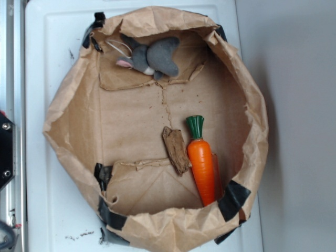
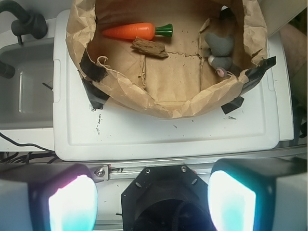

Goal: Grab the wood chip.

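The wood chip (image 1: pixel 176 150) (image 2: pixel 149 47), a small rough dark-brown piece, lies flat on the floor of a brown paper bag (image 1: pixel 68 105) (image 2: pixel 168 103) with its rim rolled down. It rests right beside an orange toy carrot (image 1: pixel 202 165) (image 2: pixel 130 31) with a green top. My gripper (image 2: pixel 151 199) is open, its two glowing fingers (image 2: pixel 72 202) far apart with nothing between them. It hangs well back from the bag, beyond the near edge of the white lid. The exterior view does not show the gripper.
A grey plush mouse (image 1: pixel 155 55) (image 2: pixel 221 43) lies at the far end of the bag from the carrot. The bag stands on a white plastic lid (image 1: pixel 47 210) (image 2: pixel 168 134). Black tape (image 1: pixel 233 199) holds the bag's rim. A grey sink (image 2: pixel 29 82) sits to the left.
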Robot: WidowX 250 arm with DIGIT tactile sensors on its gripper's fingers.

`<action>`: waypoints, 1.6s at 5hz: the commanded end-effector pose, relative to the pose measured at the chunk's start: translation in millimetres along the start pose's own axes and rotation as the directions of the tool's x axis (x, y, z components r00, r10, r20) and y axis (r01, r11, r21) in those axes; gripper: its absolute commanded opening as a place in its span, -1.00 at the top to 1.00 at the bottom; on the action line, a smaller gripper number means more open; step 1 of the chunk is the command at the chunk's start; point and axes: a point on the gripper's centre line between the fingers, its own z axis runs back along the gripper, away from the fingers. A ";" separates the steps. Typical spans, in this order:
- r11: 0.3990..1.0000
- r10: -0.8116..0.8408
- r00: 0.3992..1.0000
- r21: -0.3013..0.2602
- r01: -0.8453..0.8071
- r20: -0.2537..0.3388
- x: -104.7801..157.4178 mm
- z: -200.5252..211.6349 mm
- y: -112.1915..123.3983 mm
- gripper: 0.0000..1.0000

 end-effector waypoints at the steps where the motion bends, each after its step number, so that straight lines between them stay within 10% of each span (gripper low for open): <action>1: 1.000 0.000 1.000 0.000 0.000 0.000 0.0 0.0 0.0 -1.00; 4: 0.941 -0.338 0.937 0.051 0.335 0.081 126.5 -37.8 -22.8 -1.00; 6: 0.941 -0.338 0.937 0.051 0.335 0.081 126.5 -37.8 -22.8 -1.00; 8: 0.887 -0.461 0.882 0.074 0.455 0.101 156.1 -132.3 12.7 -1.00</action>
